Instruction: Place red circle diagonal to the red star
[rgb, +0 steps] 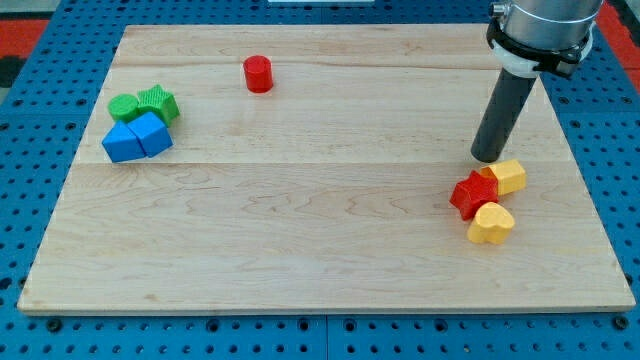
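The red circle (258, 74) stands alone near the view's top, left of centre. The red star (473, 194) lies at the view's right, touching a yellow hexagon block (508, 176) on its upper right and a yellow heart block (491, 223) below it. My tip (488, 157) is down on the board just above the red star and next to the yellow hexagon block, far to the right of the red circle.
At the view's left sit a green circle (125, 106), a green star (158, 101) and two blue blocks (136, 138) bunched together. The wooden board (320, 270) lies on a blue perforated table (30, 60).
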